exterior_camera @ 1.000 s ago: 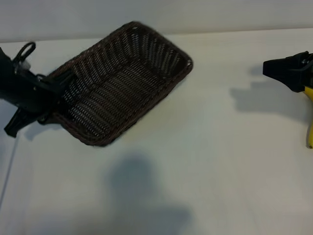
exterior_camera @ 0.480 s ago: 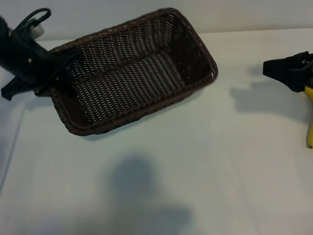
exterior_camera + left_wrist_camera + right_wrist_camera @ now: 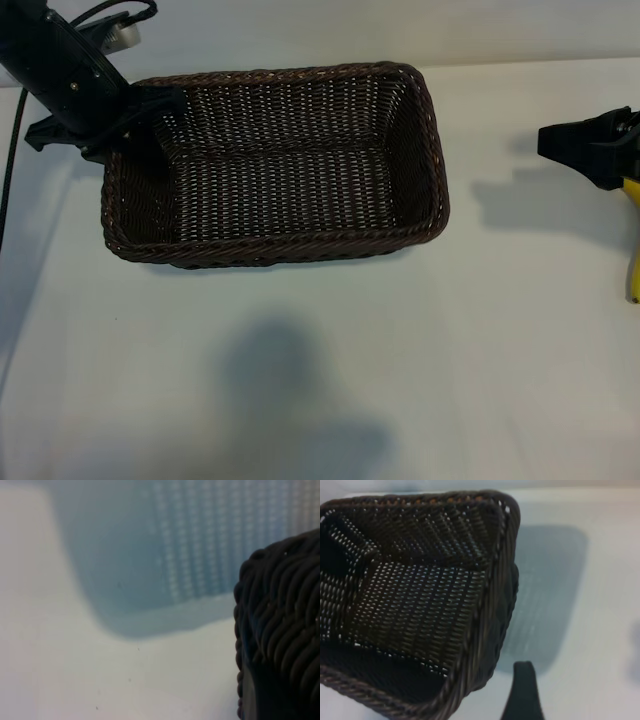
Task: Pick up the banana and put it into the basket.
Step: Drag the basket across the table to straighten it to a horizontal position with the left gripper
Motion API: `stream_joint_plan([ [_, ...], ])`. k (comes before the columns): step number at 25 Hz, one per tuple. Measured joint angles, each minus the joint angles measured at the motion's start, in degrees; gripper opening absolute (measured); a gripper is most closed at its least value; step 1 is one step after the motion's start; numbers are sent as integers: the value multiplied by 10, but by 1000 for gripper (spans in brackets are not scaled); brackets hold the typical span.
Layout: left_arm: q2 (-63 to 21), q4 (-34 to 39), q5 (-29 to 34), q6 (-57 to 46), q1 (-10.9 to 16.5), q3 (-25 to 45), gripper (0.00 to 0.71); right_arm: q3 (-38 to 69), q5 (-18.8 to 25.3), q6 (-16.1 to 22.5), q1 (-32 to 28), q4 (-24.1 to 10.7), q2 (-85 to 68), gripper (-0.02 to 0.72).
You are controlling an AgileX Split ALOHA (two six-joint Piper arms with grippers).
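Note:
The dark brown woven basket [image 3: 275,245] lies lengthwise across the exterior view, left of centre, and it holds nothing. My left gripper [image 3: 135,118] is shut on the rim at the basket's left end; that rim [image 3: 285,620] fills one corner of the left wrist view. The right gripper [image 3: 546,140] hovers at the far right edge, open, pointing toward the basket. Only one of its fingers [image 3: 522,692] shows in the right wrist view, beside the basket's near corner [image 3: 490,630]. A strip of the yellow banana [image 3: 633,250] shows at the right edge, just below that gripper.
The white table [image 3: 330,380] spreads in front of the basket and between it and the right gripper. A broad soft shadow [image 3: 280,390] falls on the near middle. A black cable [image 3: 8,170] hangs by the left arm.
The left gripper has swung the basket round from a diagonal lie to lengthwise across the view, while that arm moved toward the far side. The right arm and banana have stayed put.

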Motion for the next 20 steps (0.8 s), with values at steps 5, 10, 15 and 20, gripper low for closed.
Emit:
stream_joint_plan([
  [5, 17, 3, 0, 10, -4, -5, 172, 0, 0, 0, 0, 0, 0, 571],
  [10, 34, 7, 0, 22, -34, -6, 172, 0, 0, 1, 0, 0, 0, 571],
  [15, 51, 5, -8, 18, -48, -6, 172, 0, 0, 1, 0, 0, 0, 571],
  [20, 70, 7, -18, 16, -48, -7, 172, 0, 0, 1, 0, 0, 0, 571],
])
